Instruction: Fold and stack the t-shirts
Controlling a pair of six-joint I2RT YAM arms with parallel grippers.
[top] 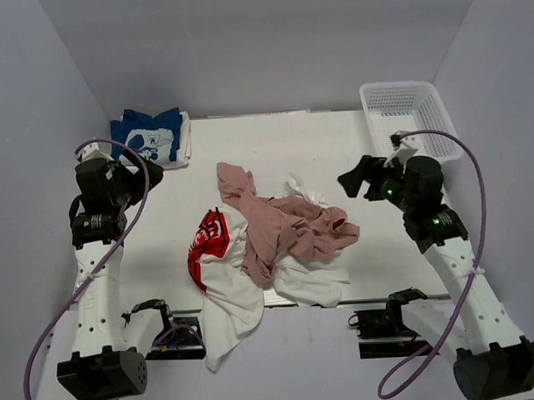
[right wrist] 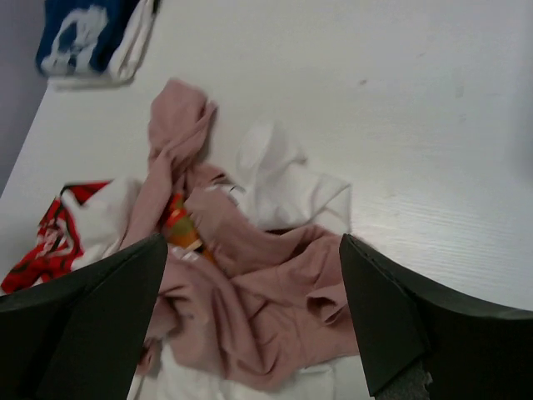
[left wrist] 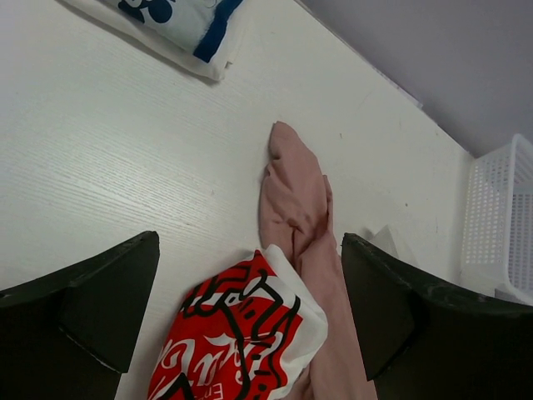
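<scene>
A blue tee (top: 146, 137) is seen folded; the heap (top: 286, 230) is not yet folded. The left gripper (top: 146, 174) and right gripper (top: 360, 181) are held wide, empty.

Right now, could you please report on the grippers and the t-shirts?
Left gripper, right gripper open, empty. Dusty pink tee crumpled over white tees, unfolded. Blue printed tee folded, far left. White lattice basket far right, apart.

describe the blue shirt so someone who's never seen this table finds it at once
Look to the far left corner of the table, across from the white basket at the far right. A folded blue t-shirt with a white graphic lies there on folded white fabric, apart from the crumpled heap in the middle; it is the only blue garment.
</scene>
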